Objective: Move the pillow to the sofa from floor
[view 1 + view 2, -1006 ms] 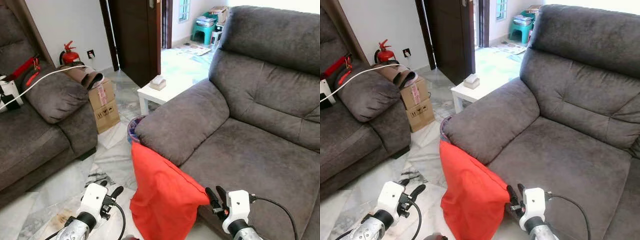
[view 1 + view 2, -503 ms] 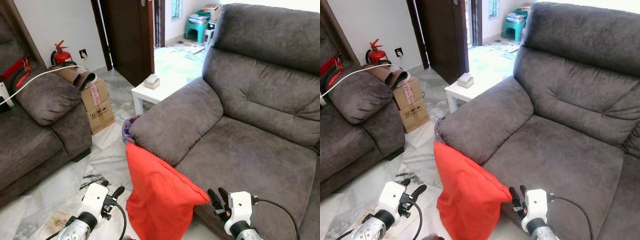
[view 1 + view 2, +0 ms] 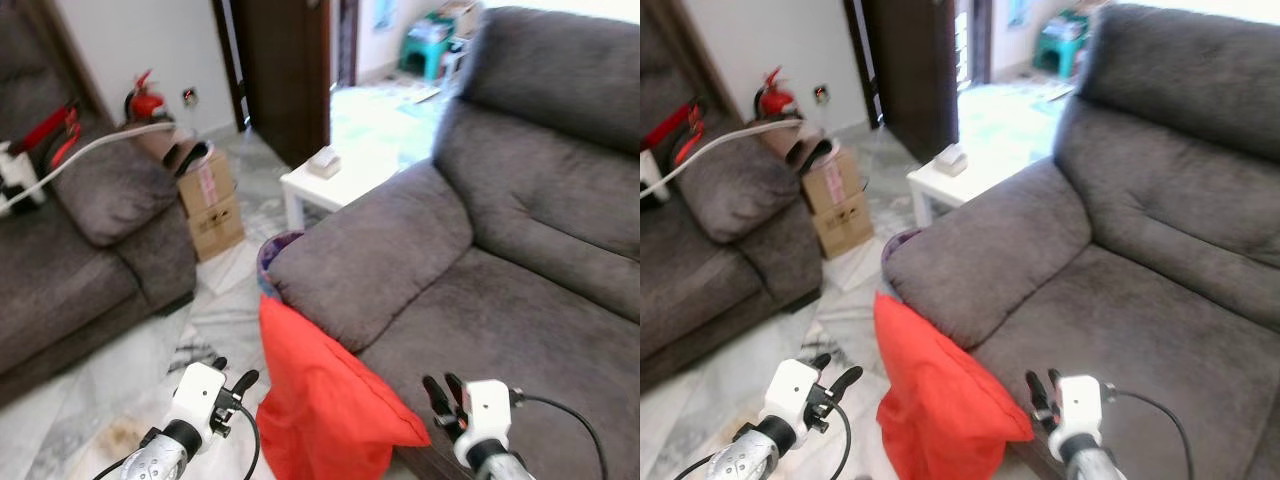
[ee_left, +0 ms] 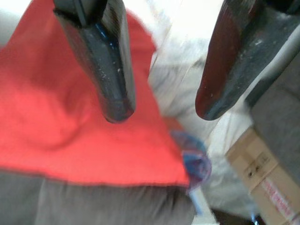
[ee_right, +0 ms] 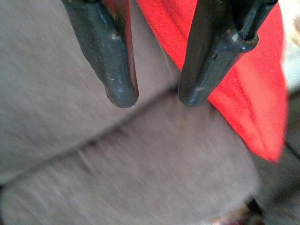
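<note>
The red pillow (image 3: 325, 400) is standing on its edge on the pale floor (image 3: 150, 360), leaning against the front of the grey sofa (image 3: 480, 300) just below its armrest — so the lift has not begun and the task is sitting at its approach step. The left gripper (image 3: 232, 383) is hovering just beside the pillow's outer face, its two black fingers (image 4: 110, 70) standing apart with nothing between them; the pillow's red cloth is lying beyond their tips. The right gripper (image 3: 445, 392) is poised over the sofa's front edge by the pillow's near corner, its fingers (image 5: 115, 61) also parted and empty (the gap looks narrower than the left's).

Judging from this, the next move is calling for both arms to close in on the pillow from either side — or for one gripper to pinch an edge or corner — before raising it clear of the seat's front and setting it on the seat cushion (image 3: 520, 340).
</note>
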Motion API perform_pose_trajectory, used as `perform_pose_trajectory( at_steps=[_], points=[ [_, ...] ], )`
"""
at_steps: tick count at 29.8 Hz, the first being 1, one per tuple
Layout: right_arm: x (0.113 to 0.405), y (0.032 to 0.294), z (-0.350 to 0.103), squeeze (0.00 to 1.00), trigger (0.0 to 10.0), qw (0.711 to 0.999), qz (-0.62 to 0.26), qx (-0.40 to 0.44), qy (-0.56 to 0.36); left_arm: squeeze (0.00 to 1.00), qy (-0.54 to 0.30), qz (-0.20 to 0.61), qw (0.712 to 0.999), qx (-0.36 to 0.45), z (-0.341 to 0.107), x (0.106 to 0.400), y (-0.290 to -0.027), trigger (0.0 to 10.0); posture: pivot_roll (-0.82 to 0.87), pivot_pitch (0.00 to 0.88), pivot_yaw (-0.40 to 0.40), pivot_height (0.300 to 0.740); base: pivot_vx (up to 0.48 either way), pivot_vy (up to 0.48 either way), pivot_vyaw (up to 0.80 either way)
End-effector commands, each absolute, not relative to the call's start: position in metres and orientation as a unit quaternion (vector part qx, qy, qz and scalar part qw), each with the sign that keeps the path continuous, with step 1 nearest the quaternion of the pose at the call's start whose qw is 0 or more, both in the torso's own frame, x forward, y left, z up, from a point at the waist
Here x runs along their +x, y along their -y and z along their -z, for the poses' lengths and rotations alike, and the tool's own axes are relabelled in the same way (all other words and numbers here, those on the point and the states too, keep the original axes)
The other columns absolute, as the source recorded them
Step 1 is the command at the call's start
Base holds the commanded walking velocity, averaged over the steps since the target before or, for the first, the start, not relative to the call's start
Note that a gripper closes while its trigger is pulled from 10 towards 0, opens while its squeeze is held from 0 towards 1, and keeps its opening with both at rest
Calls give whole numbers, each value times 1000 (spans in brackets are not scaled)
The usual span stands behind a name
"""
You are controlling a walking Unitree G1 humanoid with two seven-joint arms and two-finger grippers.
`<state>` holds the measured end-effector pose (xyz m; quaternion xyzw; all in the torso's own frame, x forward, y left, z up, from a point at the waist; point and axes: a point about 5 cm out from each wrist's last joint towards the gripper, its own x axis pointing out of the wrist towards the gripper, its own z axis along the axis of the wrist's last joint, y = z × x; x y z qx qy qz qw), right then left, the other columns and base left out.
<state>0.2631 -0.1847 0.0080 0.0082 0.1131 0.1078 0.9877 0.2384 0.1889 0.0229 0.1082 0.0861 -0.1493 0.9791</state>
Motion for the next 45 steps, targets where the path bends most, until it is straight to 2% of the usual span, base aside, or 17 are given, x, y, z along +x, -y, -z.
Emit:
perform_pose_trajectory(
  at_steps=[1, 2, 4, 7, 10, 11, 12, 13, 14, 16, 22, 25, 35, 39, 45],
  points=[
    [252, 194, 4, 0, 10000, 985, -96, 1, -147, 0, -108, 168, 970, 137, -13, 228, -191, 10000, 45, 87, 55, 646, 0, 0, 0],
    [252, 194, 4, 0, 10000, 985, -96, 1, -147, 0, -108, 168, 970, 137, -13, 228, -191, 10000, 45, 87, 55, 646, 0, 0, 0],
    [252, 195, 5, 0, 10000, 983, -96, -2, -155, 0, -135, 135, 968, 165, -3, 213, -210, 10000, 48, 90, 55, 646, 0, 0, 0],
    [254, 197, 6, 0, 10000, 983, -94, -3, -160, 0, -150, 58, 973, 165, 0, 205, -234, 10000, 56, 92, 53, 646, 0, 0, 0],
    [255, 197, 8, 0, 10000, 981, -91, -2, -170, 0, -170, 29, 971, 165, 6, 202, -244, 10000, 64, 93, 49, 646, 0, 0, 0],
    [256, 197, 9, 329, 10000, 981, -85, -3, -176, 0, -185, 31, 968, 167, 10, 199, -244, 10000, 64, 93, 49, 646, 0, 0, 0],
    [256, 197, 10, 329, 10000, 980, -81, -4, -181, 0, -194, 34, 966, 169, 14, 197, -244, 10000, 64, 93, 49, 646, 0, 0, 0],
    [257, 197, 10, 616, 10000, 980, -76, -1, -186, 0, -204, 42, 962, 176, 17, 195, -243, 10000, 64, 93, 49, 646, 0, 0, 0],
    [259, 197, 11, 1000, 10000, 979, -69, 15, -190, 0, -209, 49, 959, 184, 20, 192, -241, 10000, 57, 90, 49, 646, 0, 0, 0],
    [260, 196, 13, 1000, 10000, 976, -64, 46, -203, 0, -204, 49, 960, 183, 21, 191, -238, 10000, 64, 87, 48, 646, 0, 0, 0],
    [252, 188, 27, 1000, 10000, 958, -112, 39, -261, 0, -196, 51, 962, 183, 20, 195, -236, 10000, 74, 78, 44, 646, 0, 0, 0],
    [255, 184, 25, 1000, 10000, 957, -114, 79, -254, 0, -194, 53, 963, 181, 20, 196, -235, 10000, 73, 76, 45, 646, 0, 0, 0],
    [274, 160, 11, 1000, 10000, 952, -179, 98, -227, 0, -135, 79, 973, 170, -4, 224, -219, 10000, 123, 94, 31, 646, 0, 0, 0],
    [280, 154, 8, 1000, 10000, 945, -215, 44, -243, 0, -119, 92, 975, 166, -8, 227, -211, 10000, 134, 105, 23, 646, 0, 0, 0],
    [290, 157, 5, 1000, 10000, 947, -187, 1, -261, 0, -92, 106, 976, 169, -18, 229, -203, 10000, 153, 127, 1, 646, 0, 0, 0]
  ],
)
